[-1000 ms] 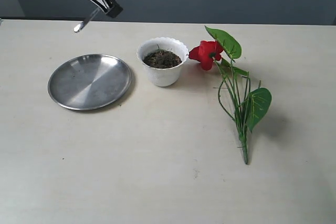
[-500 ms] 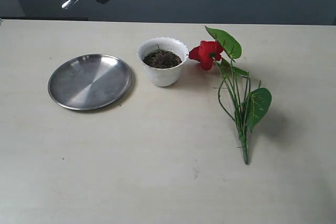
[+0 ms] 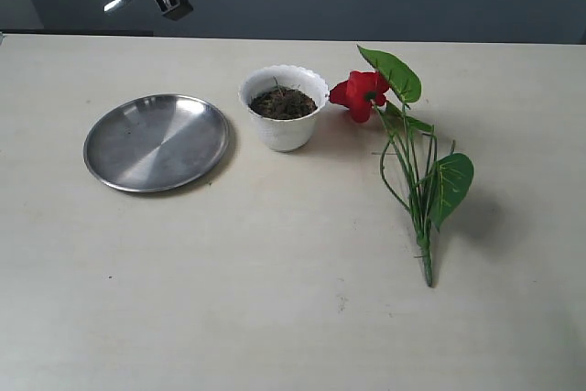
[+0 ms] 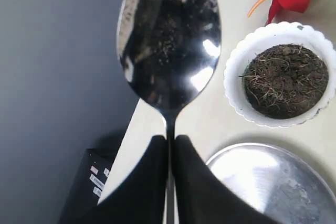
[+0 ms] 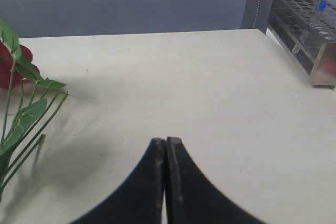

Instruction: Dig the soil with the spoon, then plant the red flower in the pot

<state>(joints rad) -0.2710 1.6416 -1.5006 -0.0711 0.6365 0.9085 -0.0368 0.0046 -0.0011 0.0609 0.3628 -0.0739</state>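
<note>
The left gripper (image 4: 169, 139) clamps the spoon (image 4: 168, 51) by its thin handle, bowl jutting ahead, high up beyond the plate (image 3: 156, 142) and well apart from the pot (image 3: 284, 125) of soil (image 3: 283, 103); the right gripper (image 5: 166, 141) is clenched, away from the red flower (image 3: 360, 95).

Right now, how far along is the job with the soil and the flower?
Done: the left gripper is shut on the spoon, held high. In hand: digging; the soil in the pot shows no hole that I can see. Left: the red flower lies beside the pot, unplanted.
</note>
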